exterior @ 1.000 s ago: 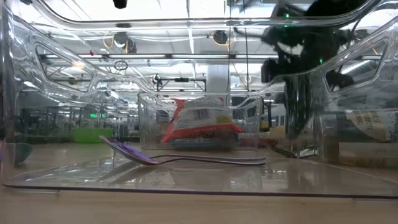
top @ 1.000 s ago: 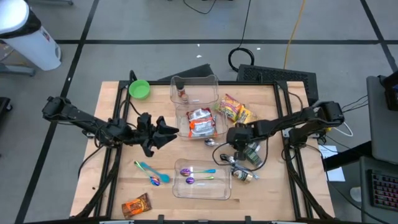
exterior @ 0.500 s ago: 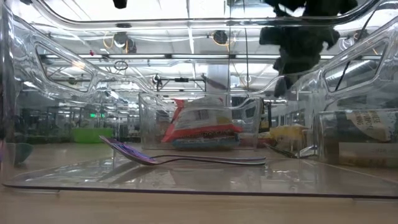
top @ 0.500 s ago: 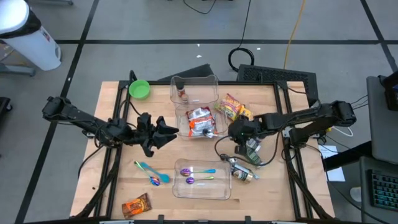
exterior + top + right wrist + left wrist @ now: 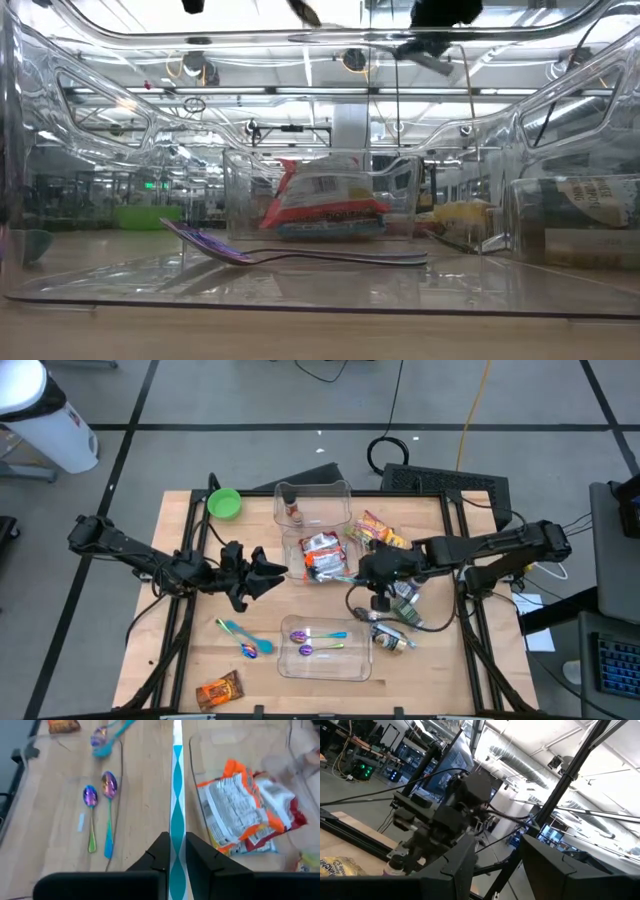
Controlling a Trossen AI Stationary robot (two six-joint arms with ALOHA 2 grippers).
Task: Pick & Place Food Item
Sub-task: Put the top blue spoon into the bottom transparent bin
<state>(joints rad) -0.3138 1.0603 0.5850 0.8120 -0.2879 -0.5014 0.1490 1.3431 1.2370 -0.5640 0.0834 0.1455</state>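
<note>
The right gripper [image 5: 174,851] hangs above the tabletop [image 5: 185,660], its jaws pinched narrow on the handle of a teal-and-white spoon [image 5: 176,795] that points forward from them. The orange-and-white snack bag [image 5: 247,810] lies in a clear bin [image 5: 322,558] just beside that spoon. The left gripper [image 5: 268,571] waits across the bin, jaws parted and empty.

Your table [image 5: 180,660], from above: left gripper [image 5: 275,572] mid-left; right gripper [image 5: 362,570] beside the clear bin [image 5: 290,550] holding your red-and-white packet [image 5: 322,556]. Green bowl [image 5: 224,503] far left; spoons [image 5: 318,643] in the near tray [image 5: 325,672]; yellow snack bag [image 5: 377,533] right of the bin.
</note>
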